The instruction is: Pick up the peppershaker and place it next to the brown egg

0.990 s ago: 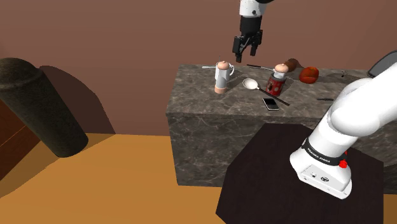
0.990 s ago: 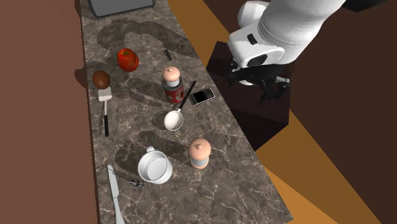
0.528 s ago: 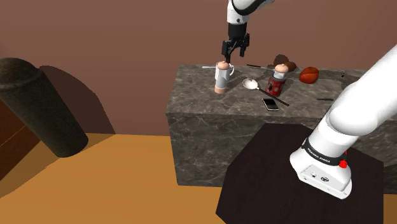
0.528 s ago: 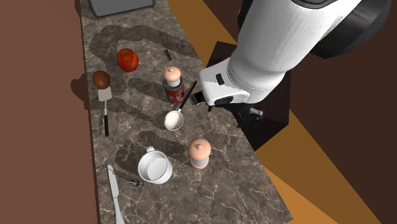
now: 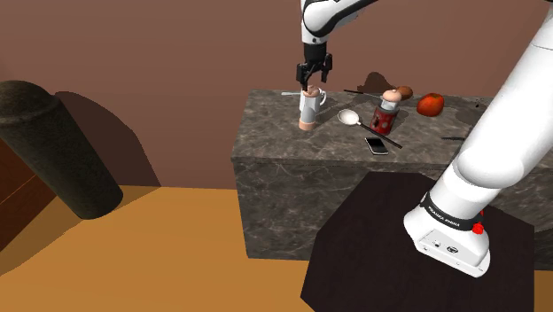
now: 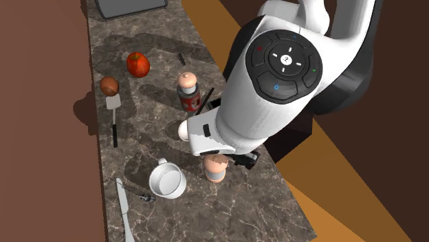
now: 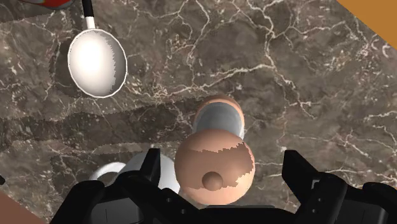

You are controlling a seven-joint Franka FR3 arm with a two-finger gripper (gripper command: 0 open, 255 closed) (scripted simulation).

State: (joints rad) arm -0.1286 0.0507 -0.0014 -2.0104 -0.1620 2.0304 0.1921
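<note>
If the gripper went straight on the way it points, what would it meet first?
The gripper would probably meet the pepper shaker at its rounded top first; it sits between the open fingers.

1. You have a plain reddish-brown wall behind the counter.
2. Your counter is a dark, white-veined marble block set against that wall.
3. Your floor is flat orange-tan.
4. Note a dark, rough cylinder, tilted, at the shoulder view's left, with a darker patch on the wall behind it.
</note>
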